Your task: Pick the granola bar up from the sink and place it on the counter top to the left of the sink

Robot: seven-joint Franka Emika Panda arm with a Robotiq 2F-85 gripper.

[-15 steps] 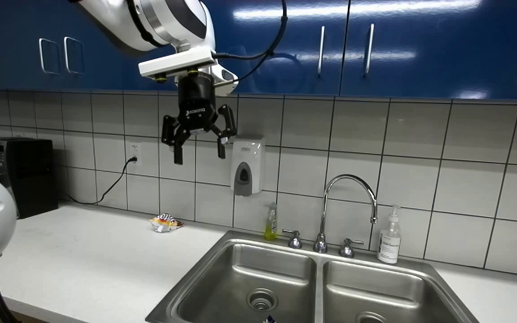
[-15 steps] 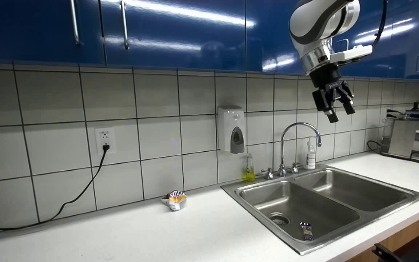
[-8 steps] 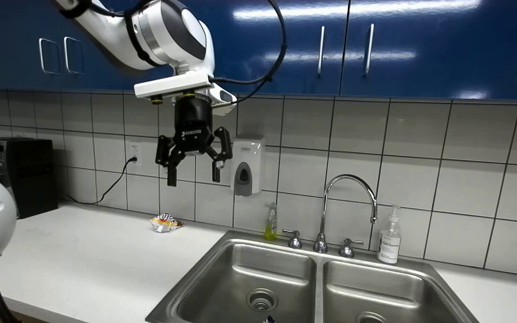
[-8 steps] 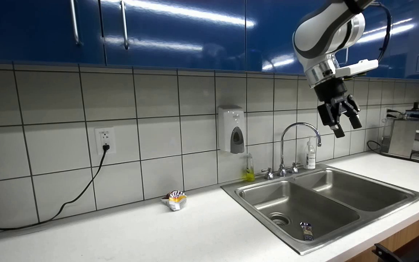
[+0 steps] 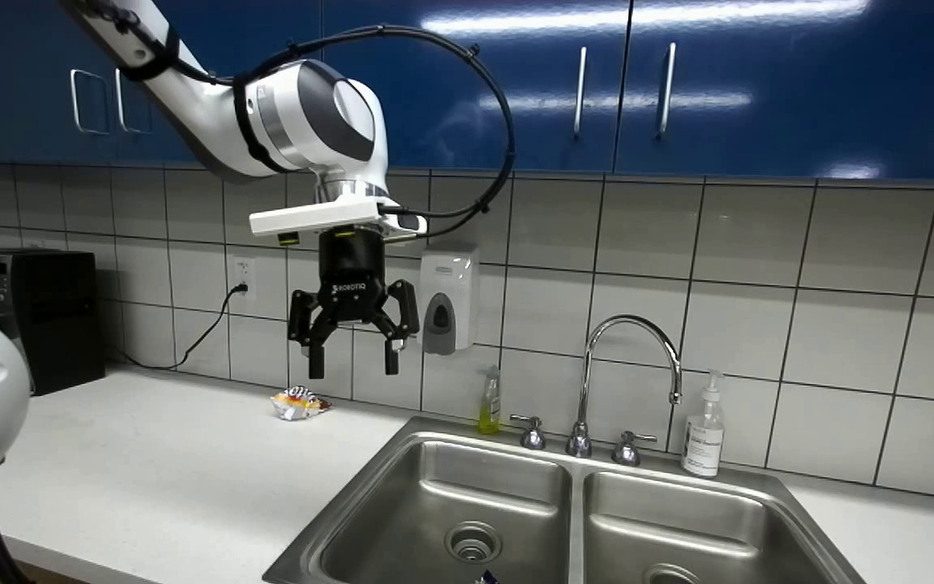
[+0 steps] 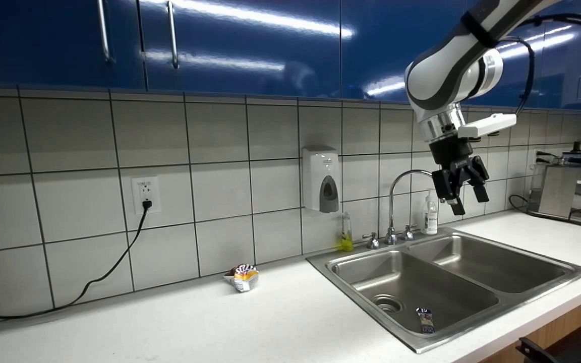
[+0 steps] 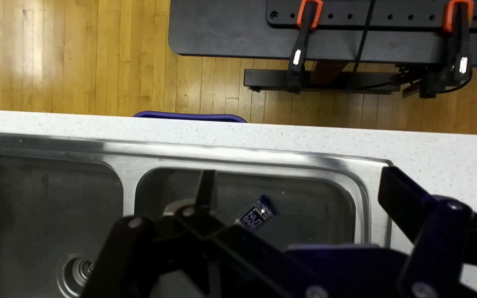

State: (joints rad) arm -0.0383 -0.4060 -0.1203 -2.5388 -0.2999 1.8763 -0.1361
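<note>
The granola bar (image 6: 425, 321) is a small dark packet lying in the nearer-left basin of the steel sink (image 6: 366, 302). Only its tip (image 5: 487, 577) shows at the bottom edge in an exterior view. In the wrist view the bar (image 7: 256, 216) lies between the two fingers, its lower end hidden behind the left finger linkage. My gripper (image 5: 353, 367) is open and empty. It points down, well above the sink, also in an exterior view (image 6: 469, 204). The off-white counter top (image 6: 184, 322) extends left of the sink.
A crumpled wrapper (image 5: 298, 403) lies on the counter by the tiles. The curved faucet (image 5: 589, 365), a yellow-green soap bottle (image 5: 490, 401) and a pump bottle (image 5: 704, 430) stand behind the basins. A wall dispenser (image 6: 321, 179) hangs above. A black bench (image 7: 230, 29) shows beyond the counter edge.
My gripper has come down steadily from near the cabinets toward the sink's height, staying open. It shifts slightly sideways. The granola bar has not moved.
</note>
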